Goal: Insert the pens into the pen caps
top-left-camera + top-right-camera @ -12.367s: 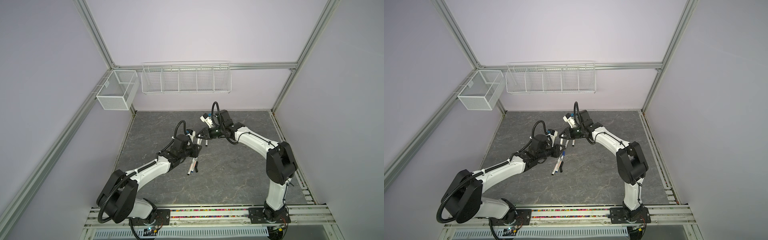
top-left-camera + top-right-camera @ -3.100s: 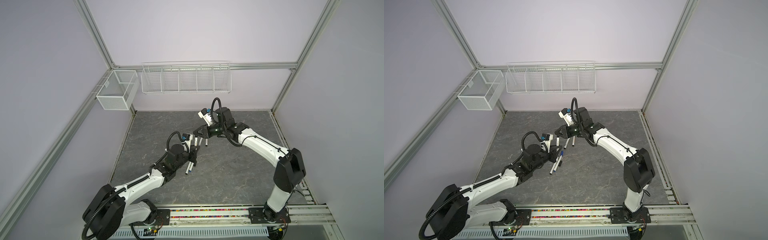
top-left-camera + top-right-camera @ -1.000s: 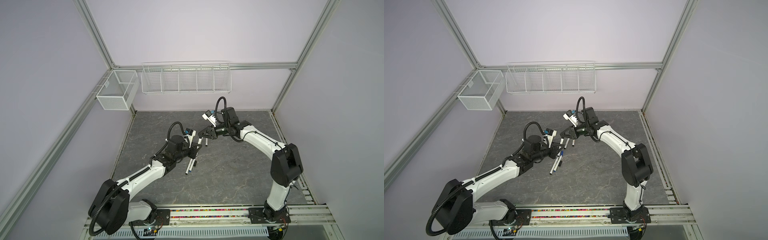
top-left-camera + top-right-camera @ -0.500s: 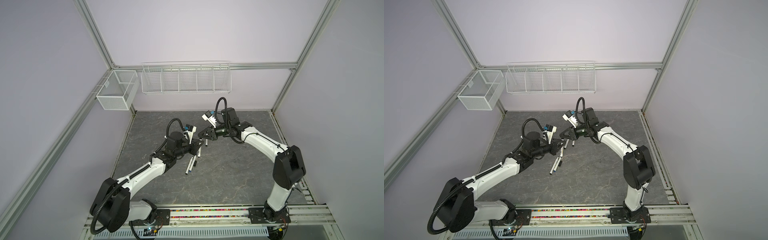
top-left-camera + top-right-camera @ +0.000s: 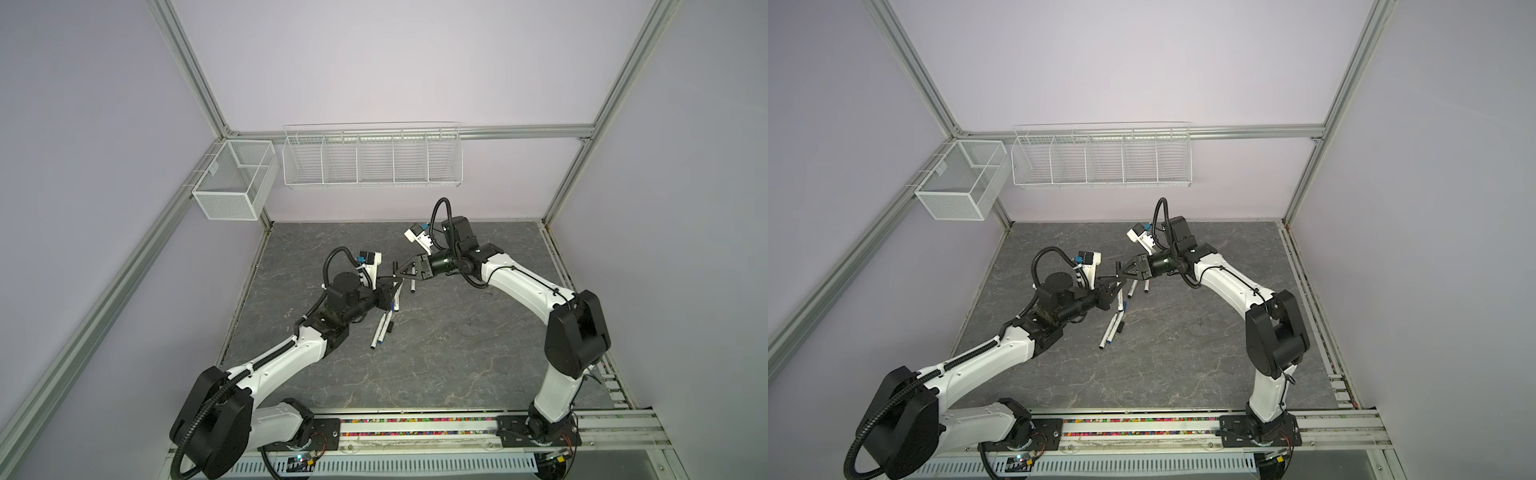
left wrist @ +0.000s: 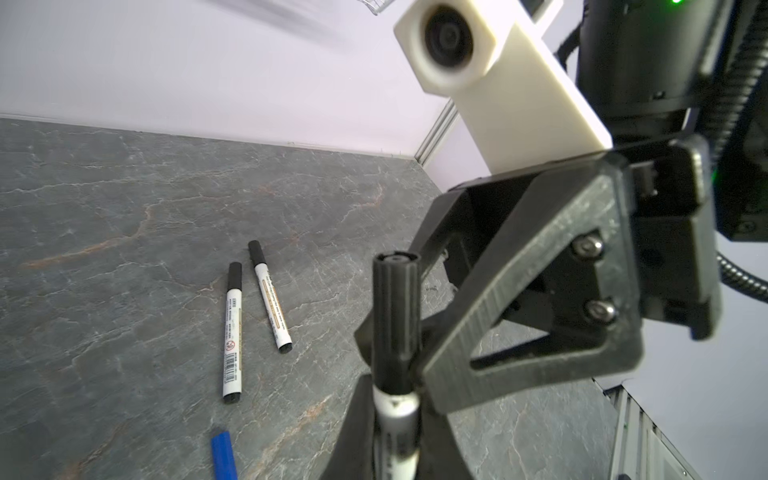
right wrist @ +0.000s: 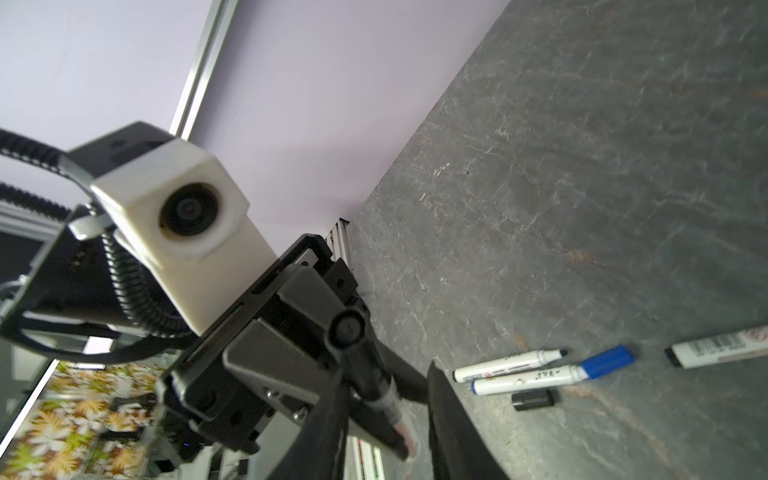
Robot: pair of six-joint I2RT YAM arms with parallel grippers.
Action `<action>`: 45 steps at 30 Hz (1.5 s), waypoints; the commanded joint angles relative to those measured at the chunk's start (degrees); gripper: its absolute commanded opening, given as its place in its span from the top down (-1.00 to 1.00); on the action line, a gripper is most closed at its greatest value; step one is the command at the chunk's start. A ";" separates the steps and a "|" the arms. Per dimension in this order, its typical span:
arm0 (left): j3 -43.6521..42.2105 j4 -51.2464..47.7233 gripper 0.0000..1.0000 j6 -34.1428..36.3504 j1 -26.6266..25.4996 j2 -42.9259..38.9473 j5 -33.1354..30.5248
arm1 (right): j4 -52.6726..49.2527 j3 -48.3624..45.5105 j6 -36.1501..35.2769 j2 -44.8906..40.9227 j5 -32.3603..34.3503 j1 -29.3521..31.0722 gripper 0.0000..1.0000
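Observation:
My left gripper [image 6: 395, 419] is shut on a white pen [image 6: 395, 415] that has a black pen cap [image 6: 395, 316] seated on its end. My right gripper [image 7: 386, 415] is open. Its jaws stand apart on either side of that capped end, with a gap on one side. Both grippers meet above the left middle of the mat in both top views [image 5: 395, 278] [image 5: 1117, 277]. An uncapped black pen [image 7: 507, 365], a blue-capped pen [image 7: 552, 374] and a loose black pen cap [image 7: 533, 401] lie together on the mat. Two capped black pens [image 6: 232, 332] [image 6: 270, 299] lie side by side.
The grey stone-patterned mat [image 5: 457, 353] is walled on three sides. A wire basket [image 5: 372, 160] and a mesh box [image 5: 232, 183] hang on the back and left walls. A rail [image 5: 415, 428] runs along the front edge.
My right gripper has opened off the cap that it had pressed onto the pen. The left gripper keeps its hold on the pen, and both arms have stayed close together.

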 commanded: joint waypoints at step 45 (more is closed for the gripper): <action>43.77 -37.80 1.00 3.83 10.52 49.70 4.48 | 0.36 -12.89 8.60 -9.24 18.91 -10.21 0.12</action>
